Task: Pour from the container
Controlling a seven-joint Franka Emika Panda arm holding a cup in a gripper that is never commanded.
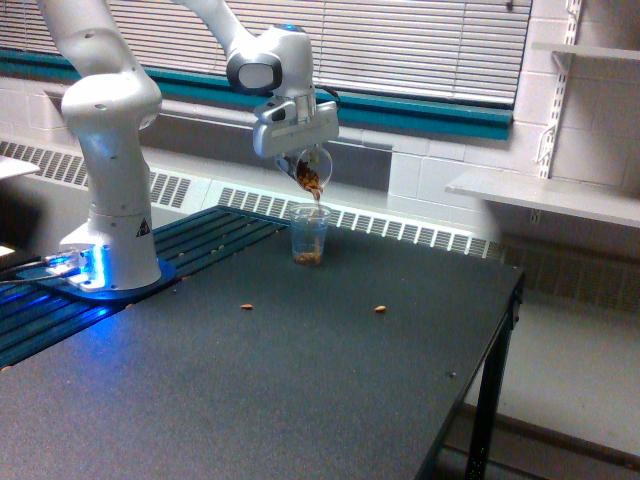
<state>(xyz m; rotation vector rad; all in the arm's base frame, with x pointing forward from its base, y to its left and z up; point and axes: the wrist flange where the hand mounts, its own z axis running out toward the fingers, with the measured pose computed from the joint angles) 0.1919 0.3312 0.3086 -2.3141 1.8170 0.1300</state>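
My gripper (300, 152) clamps the small clear cup (311, 170), tipped steeply above the tall clear tumbler (309, 235) on the dark table (300, 380); brown bits (313, 187) spill downward into it.

No word, brand or number can be read anywhere in this view. The one sign is a small dark triangular sticker on the white robot base (118, 225) — its symbol is too small to make out.
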